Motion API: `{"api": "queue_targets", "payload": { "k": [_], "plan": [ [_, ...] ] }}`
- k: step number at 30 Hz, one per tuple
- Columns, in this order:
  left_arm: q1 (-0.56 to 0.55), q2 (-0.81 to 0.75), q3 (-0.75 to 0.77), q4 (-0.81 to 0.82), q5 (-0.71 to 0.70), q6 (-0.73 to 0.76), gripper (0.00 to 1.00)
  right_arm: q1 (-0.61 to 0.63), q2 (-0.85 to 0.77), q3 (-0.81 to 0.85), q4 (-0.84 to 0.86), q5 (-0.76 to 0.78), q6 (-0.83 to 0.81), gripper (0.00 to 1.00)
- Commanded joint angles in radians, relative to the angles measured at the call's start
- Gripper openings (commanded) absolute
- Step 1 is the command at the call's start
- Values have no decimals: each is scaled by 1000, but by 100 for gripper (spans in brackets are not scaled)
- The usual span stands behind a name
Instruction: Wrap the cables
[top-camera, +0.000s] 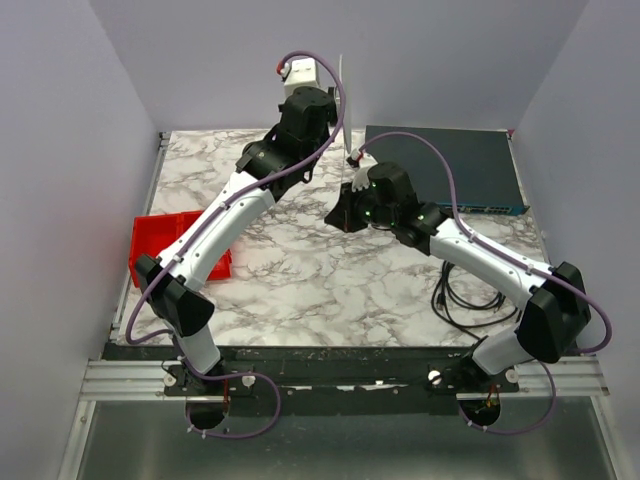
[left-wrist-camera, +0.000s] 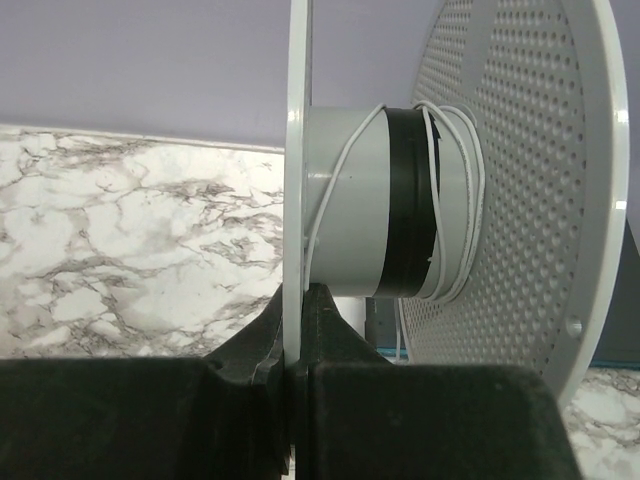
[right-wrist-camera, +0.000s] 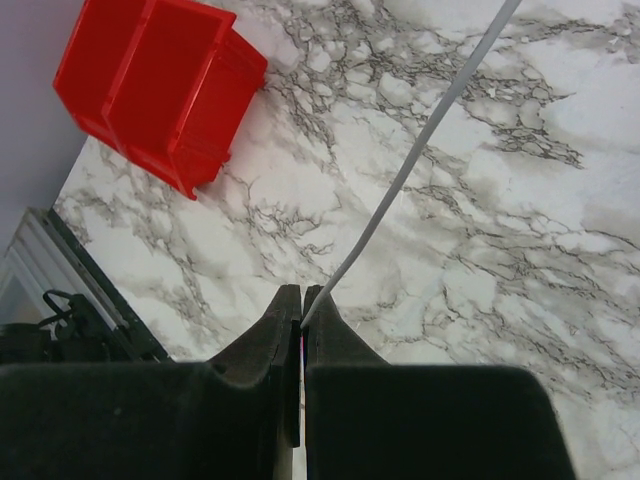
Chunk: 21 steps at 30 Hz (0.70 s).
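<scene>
A grey spool (left-wrist-camera: 345, 205) with a perforated far flange (left-wrist-camera: 530, 180) is held up above the back of the table; in the top view the spool (top-camera: 343, 95) shows edge-on. My left gripper (left-wrist-camera: 297, 300) is shut on its thin near flange (left-wrist-camera: 297, 150). A few turns of white cable (left-wrist-camera: 452, 200) lie round the hub beside a black band (left-wrist-camera: 405, 200). My right gripper (right-wrist-camera: 302, 295) is shut on the white cable (right-wrist-camera: 420, 150), which runs taut up and to the right. In the top view the right gripper (top-camera: 355, 187) sits just below the spool.
A red bin (top-camera: 170, 245) stands at the table's left edge, also seen as the red bin (right-wrist-camera: 160, 85) in the right wrist view. A blue-grey network switch (top-camera: 445, 165) lies at the back right. A loose black cable (top-camera: 470, 295) is coiled near the right arm.
</scene>
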<state>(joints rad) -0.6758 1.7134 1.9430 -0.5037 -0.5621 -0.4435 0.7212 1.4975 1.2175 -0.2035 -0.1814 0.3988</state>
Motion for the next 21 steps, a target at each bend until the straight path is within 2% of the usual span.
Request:
{"api": "queue_targets", "payload": {
  "k": [1, 12, 21],
  "plan": [
    [7, -51, 1, 90, 4, -7, 0, 9, -46, -7, 5, -24, -25, 1],
    [5, -58, -105, 112, 27, 51, 0, 9, -69, 209, -239, 176, -172, 1],
    [-9, -85, -173, 108, 81, 116, 0, 8, -40, 353, -292, 334, -284, 1]
  ]
}}
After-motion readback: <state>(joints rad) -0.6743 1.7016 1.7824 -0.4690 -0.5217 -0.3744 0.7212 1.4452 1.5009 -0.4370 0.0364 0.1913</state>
